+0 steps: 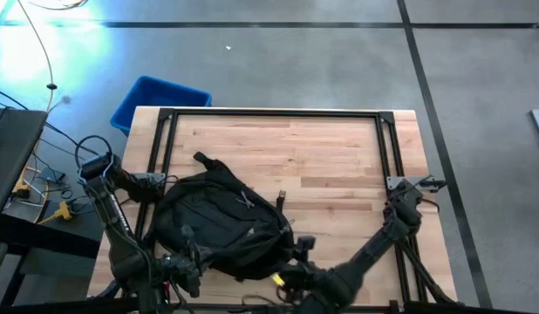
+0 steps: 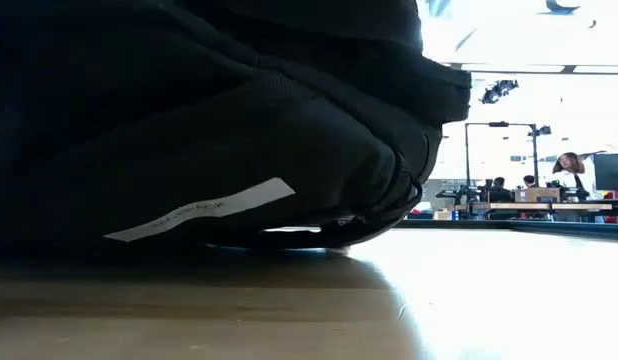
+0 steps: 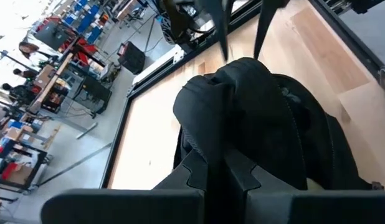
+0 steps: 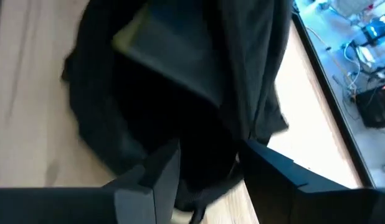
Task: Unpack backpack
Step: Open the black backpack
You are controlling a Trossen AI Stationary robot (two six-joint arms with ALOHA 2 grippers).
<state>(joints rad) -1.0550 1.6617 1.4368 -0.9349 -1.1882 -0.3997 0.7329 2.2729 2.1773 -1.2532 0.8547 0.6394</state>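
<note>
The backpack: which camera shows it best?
The high view: the whole backpack lies on the table, outline and top loop clear. The low view shows only its dark side with a white label; the left wrist view its bunched fabric; the right wrist view a dark, blurred close-up.

Left arm: reaches in from the left side of the table, wrist bent in at the near-left edge of the backpack (image 1: 219, 222). Left gripper (image 3: 225, 177) closed, its fingers pinching a fold of the backpack's fabric.

Right arm: stretched low from its base at the right side, forearm running along the near edge toward the backpack's near-right corner. Right gripper (image 4: 208, 165) sits against the backpack there, its two fingers parted, dark fabric in the gap between them; whether it grips is unclear.
</note>
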